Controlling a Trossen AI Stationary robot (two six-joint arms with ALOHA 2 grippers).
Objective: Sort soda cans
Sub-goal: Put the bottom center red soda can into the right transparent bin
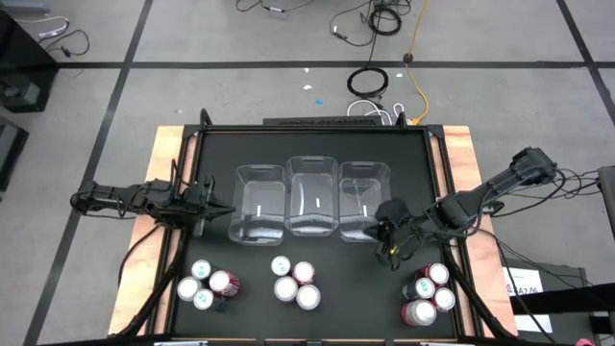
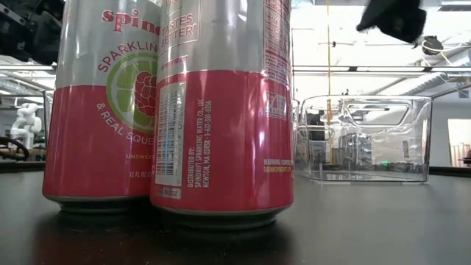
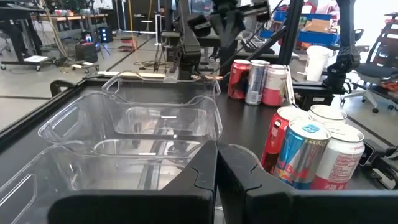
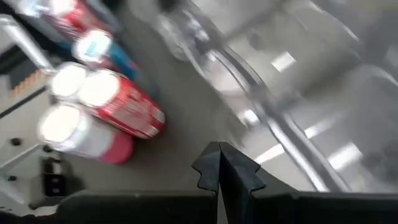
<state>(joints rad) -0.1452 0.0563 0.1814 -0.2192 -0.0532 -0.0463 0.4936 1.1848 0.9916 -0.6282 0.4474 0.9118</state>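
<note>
Closest to the table-level camera stand two tall pink-and-silver soda cans [image 2: 165,110], touching side by side. The rear one reads "Spin…" and "SPARKLIN…" over a lime-and-raspberry picture, with "& REAL SQUE…" beneath; the front one carries a barcode and "DISTRIBUTED BY SPINDRIFT SPARKLING WATER CO., LLC". From above, the silver-topped cans sit in three clusters along the black tabletop's [image 1: 317,144] near edge: one group at the left [image 1: 207,285], one in the middle [image 1: 293,282], and one at the right [image 1: 429,294]. The sides show teal-blue, dark red and pink; other labels are too small to read.

Three clear plastic rectangular bins [image 1: 311,200] stand in a row across the table's middle, touching one another, with no can inside any.

The left gripper [image 1: 226,208] hangs just beside the leftmost bin, its fingers pressed together on nothing. The right gripper [image 1: 383,231] hovers by the rightmost bin's near corner, above the right cluster, fingers likewise closed and empty.
</note>
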